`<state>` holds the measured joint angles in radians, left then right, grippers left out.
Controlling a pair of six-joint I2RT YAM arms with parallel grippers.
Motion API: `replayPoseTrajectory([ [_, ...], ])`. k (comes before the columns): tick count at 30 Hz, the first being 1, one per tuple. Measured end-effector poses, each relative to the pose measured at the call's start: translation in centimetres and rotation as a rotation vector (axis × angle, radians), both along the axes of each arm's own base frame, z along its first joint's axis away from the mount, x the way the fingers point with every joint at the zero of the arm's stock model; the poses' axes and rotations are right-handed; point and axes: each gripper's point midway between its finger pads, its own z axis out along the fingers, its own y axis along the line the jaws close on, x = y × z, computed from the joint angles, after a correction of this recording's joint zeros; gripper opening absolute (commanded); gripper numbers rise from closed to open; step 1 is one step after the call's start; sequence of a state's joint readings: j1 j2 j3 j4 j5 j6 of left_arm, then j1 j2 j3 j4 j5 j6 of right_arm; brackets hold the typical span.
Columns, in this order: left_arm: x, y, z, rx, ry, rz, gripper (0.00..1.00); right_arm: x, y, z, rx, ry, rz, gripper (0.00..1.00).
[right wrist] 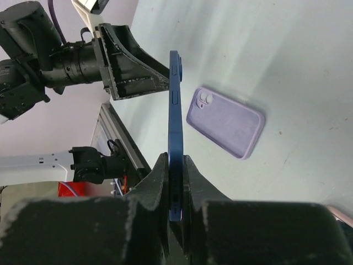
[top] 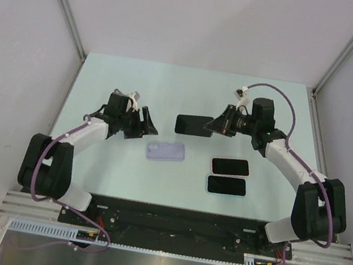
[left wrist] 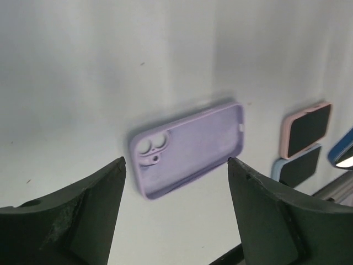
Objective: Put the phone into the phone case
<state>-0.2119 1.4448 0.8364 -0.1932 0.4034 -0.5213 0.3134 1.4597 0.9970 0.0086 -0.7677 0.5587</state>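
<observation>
While R gripper [right wrist: 175, 165] pinches phone [right wrist: 175, 105], lilac case [top: 165, 151] lies flat

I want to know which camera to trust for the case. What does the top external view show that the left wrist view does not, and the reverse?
Only the top external view: the right pincer shut on the phone.
Only the left wrist view: the camera openings and hollow inside of the lilac case, facing up, seen past the open left pincer.
Both: the lilac case lying flat on the table, and to its side the pink-cased phone and the light-blue-cased phone, next to each other.
</observation>
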Motion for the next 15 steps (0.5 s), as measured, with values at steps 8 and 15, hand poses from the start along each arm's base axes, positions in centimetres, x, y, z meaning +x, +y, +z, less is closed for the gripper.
replayPoseTrajectory([
  [8, -1.6, 3.0, -3.7, 0.209, 0.096, 0.054, 0.80, 0.5, 0.1, -2.9, -0.025, 0.081, -0.001, 0.00],
  [15, -2.5, 3.1, -4.4, 0.324, 0.094, 0.041, 0.81, 0.7, 0.3, -5.2, -0.040, 0.148, 0.005, 0.00],
])
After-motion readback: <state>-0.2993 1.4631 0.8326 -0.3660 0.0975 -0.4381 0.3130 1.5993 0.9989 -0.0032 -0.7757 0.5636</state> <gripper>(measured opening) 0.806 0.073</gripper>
